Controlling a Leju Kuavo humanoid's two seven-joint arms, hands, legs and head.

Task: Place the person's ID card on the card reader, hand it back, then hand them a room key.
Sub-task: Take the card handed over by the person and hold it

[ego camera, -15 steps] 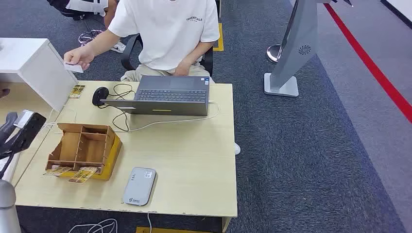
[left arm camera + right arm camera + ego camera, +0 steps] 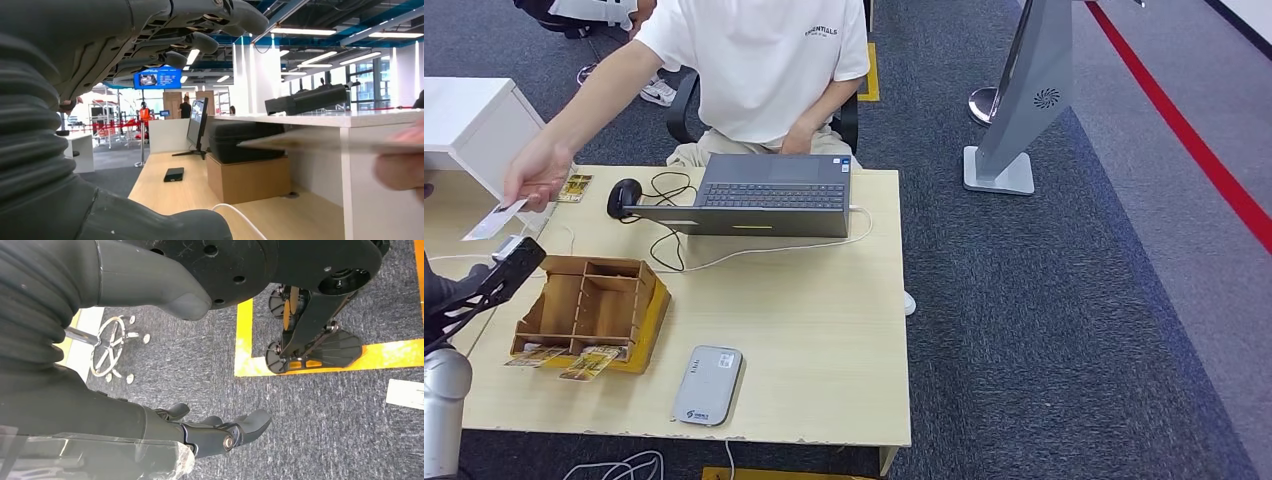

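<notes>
ID card (image 2: 494,221) in person's hand (image 2: 539,175), just above left hand (image 2: 486,285).

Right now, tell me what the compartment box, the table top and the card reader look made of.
Compartment box: thin brown plywood or fibreboard, matt, with slotted dividers. Table top: pale wood-grain laminate, probably over board, since the front edge looks chipped. Card reader: smooth grey plastic with rounded corners, slightly glossy.

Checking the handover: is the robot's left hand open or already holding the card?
Open. The left hand is empty; the person's hand holds the ID card.
</notes>
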